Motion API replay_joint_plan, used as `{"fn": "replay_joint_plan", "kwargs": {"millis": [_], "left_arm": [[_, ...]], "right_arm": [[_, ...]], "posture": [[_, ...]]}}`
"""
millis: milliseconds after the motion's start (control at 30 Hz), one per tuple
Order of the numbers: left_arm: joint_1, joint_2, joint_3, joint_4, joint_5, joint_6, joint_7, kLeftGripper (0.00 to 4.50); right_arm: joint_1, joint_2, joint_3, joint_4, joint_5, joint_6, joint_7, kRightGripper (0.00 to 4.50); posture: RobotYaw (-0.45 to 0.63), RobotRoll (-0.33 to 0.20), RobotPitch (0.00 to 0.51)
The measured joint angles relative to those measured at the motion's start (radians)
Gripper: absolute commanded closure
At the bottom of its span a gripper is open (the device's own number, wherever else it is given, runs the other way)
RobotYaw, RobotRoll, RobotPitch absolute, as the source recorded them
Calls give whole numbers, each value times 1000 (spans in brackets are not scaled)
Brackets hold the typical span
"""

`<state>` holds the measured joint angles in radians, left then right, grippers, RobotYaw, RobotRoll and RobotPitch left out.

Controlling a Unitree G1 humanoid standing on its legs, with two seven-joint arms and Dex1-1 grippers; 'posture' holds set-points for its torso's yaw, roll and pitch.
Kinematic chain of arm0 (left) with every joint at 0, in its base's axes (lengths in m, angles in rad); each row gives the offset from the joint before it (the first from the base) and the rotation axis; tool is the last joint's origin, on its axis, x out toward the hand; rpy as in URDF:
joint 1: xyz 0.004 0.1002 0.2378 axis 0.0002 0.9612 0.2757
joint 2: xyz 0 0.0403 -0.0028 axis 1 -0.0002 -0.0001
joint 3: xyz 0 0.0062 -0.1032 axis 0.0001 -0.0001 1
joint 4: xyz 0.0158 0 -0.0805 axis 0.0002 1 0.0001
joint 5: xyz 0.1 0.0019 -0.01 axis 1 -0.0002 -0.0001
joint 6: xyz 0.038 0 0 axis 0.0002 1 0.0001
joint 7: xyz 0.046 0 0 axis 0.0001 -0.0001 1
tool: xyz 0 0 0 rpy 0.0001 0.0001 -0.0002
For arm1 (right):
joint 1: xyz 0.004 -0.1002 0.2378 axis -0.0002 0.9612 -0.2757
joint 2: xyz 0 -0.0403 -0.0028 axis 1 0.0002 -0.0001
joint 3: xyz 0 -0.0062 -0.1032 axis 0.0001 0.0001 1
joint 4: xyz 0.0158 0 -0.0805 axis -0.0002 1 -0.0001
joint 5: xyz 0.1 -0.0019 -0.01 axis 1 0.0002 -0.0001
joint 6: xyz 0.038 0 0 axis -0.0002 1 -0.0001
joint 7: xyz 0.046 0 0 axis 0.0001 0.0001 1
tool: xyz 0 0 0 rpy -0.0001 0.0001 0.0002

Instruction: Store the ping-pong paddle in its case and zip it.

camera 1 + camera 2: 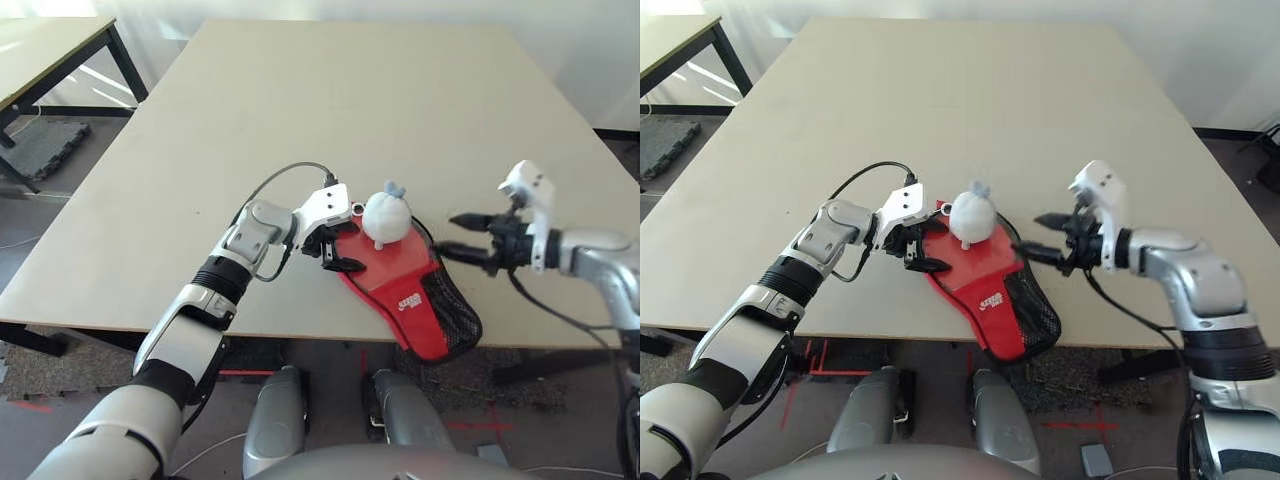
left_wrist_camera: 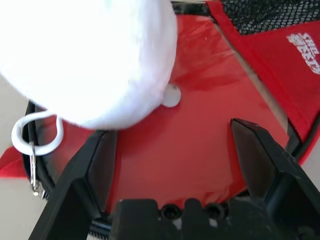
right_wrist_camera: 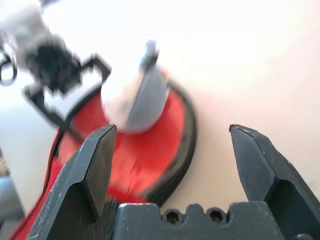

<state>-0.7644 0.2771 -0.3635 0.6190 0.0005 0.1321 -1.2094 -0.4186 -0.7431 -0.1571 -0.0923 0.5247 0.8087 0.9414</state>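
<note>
Case [image 1: 405,285] lying flat at near edge of tabletop [image 1: 330,110], red side up, narrow handle end with black mesh pocket [image 1: 452,312] overhanging the edge toward the robot, round end farther in. Black zipper rim running around the round end; white cord pull [image 2: 35,131] at the rim, seen in the left wrist view. Small white-blue plush toy [image 1: 386,215] resting on the round end. Ping-pong paddle not distinguishable; whether already inside cannot be told.

Left hand [image 1: 335,250] at the round end's left rim, black fingers spread wide over red fabric, holding nothing; contact with fabric not confirmed. Right hand [image 1: 465,238] just right of the case, raised off the tabletop, fingers wide apart, empty.

Judged: fabric cover soft and light, liable to slide or buckle under a one-sided pull. Recommended hold: pinch on the stiffer zipper rim with one hand, other hand on the pull. Plush toy loose, likely to roll off if case is disturbed.
</note>
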Motion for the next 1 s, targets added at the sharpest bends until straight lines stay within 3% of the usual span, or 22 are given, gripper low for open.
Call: {"fn": "replay_joint_plan", "kwargs": {"millis": [233,433,533,833,900,1000], "left_arm": [[-5,-11,0,-1,0,9,0,26],[1,4,0,-23,0,27,0,26],[8,13,0,-41,-1,38,0,0],[25,15,2,-71,-2,62,0,0],[34,8,-1,-92,-2,68,0,0],[42,1,-6,-109,-3,79,0,0]], "right_arm": [[-86,175,123,65,-34,-25,-69,0],[-119,245,200,163,-94,-74,-89,0],[-119,266,223,221,-116,-97,-89,585],[-224,331,221,437,-157,-187,-103,3900],[-268,348,215,511,-176,-239,-129,4396],[-330,367,199,623,-198,-320,-157,4458]], "posture": [[39,0,90],[59,0,88],[62,0,88],[57,0,88],[59,0,90],[58,0,89]]}}
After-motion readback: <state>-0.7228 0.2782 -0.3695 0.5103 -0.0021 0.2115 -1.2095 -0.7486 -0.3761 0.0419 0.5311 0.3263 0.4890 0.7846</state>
